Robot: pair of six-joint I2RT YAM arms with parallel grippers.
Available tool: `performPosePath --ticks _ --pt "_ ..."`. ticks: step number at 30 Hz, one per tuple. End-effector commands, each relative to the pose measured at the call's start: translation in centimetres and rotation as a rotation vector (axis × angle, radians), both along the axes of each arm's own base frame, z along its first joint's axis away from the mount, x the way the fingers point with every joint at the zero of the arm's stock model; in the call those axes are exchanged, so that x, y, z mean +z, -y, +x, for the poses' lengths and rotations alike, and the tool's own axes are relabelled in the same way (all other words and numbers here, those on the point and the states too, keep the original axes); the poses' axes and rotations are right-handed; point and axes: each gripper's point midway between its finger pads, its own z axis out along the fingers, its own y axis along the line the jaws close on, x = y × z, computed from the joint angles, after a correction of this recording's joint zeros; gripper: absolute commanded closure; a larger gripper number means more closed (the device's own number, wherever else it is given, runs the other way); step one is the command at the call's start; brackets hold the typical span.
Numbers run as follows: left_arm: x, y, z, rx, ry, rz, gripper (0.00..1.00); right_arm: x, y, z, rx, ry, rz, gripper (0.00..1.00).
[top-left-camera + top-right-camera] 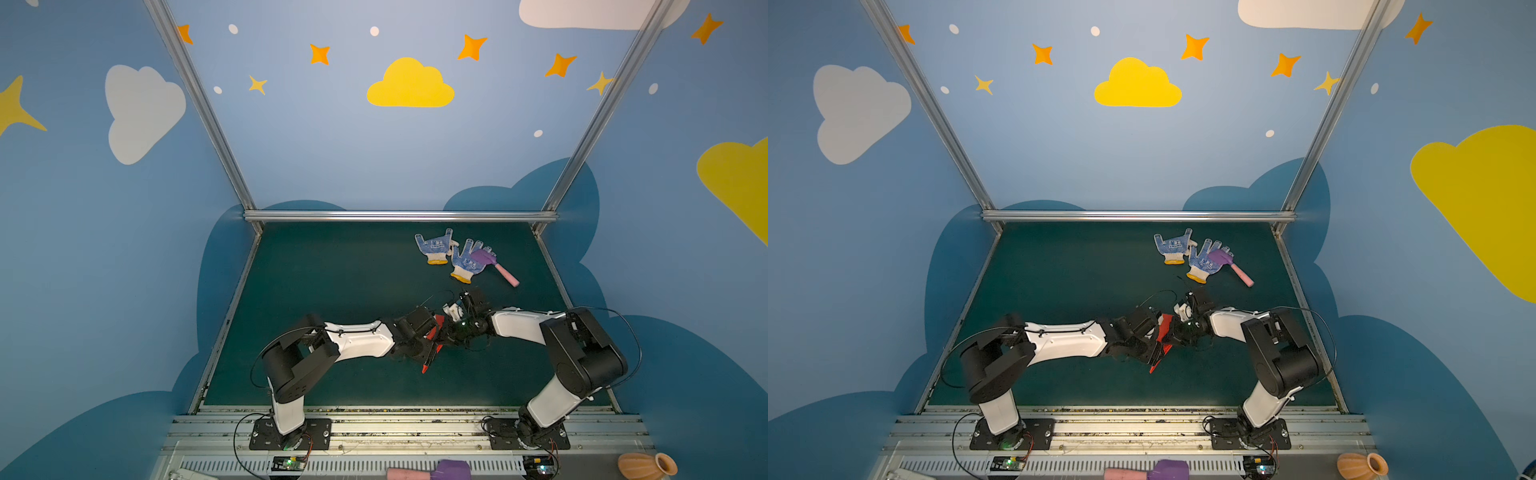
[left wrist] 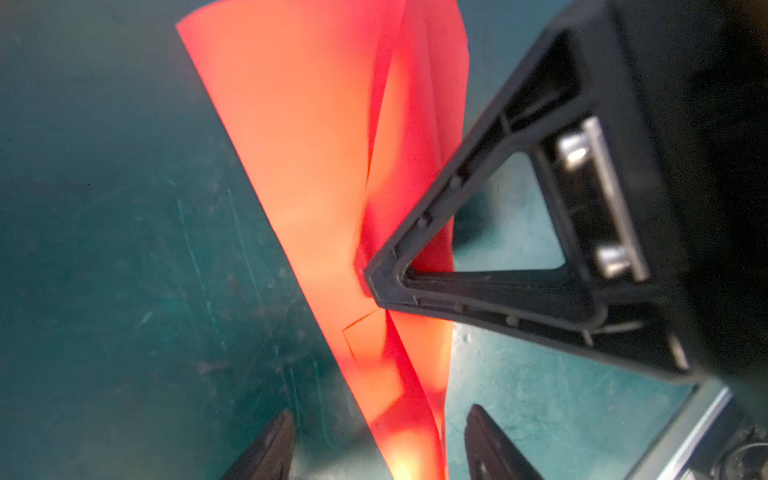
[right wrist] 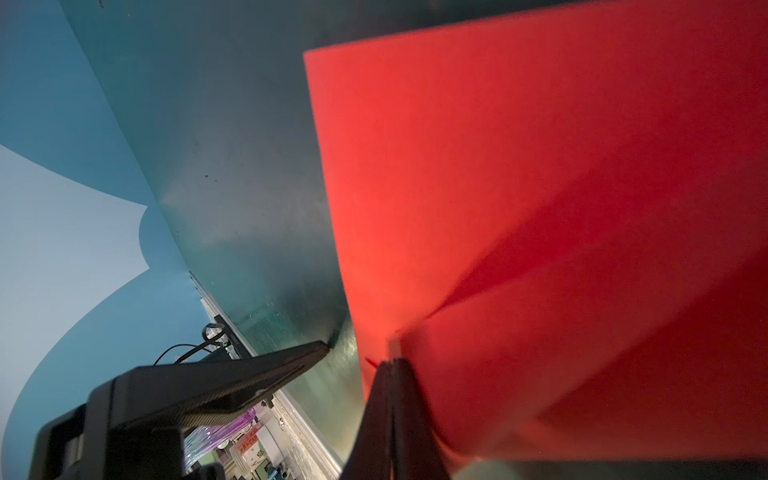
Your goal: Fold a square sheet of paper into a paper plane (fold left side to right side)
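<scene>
Thin bright red paper plane [image 1: 433, 332], creased into slim pointed dart, on edge over dark green worktop [image 1: 332, 291], nose toward front.

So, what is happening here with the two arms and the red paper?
Both arms meet over the middle of the green mat and work on the red paper, which is already creased into a narrow, pointed shape. The right gripper is shut on the paper and holds it. The left gripper is open, with one finger on each side of the paper, not pinching it. Two gloves and a spatula lie at the back right, away from the arms.
</scene>
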Motion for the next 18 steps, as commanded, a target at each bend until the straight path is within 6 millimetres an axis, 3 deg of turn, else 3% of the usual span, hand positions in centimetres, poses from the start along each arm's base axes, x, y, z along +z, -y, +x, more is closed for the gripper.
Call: performPosePath --ticks 1,12,18 --pt "-2.7 -1.7 -0.6 0.003 -0.040 0.102 0.39 -0.4 0.3 -0.4 -0.011 -0.011 -0.020 1.00" --pt "-4.0 -2.1 -0.8 0.001 -0.056 0.131 0.54 2.9 -0.4 0.5 -0.004 0.030 0.026 1.00" --pt "-4.2 -2.0 -0.8 -0.003 -0.060 0.138 0.57 4.5 0.1 0.4 -0.008 0.064 0.027 0.92"
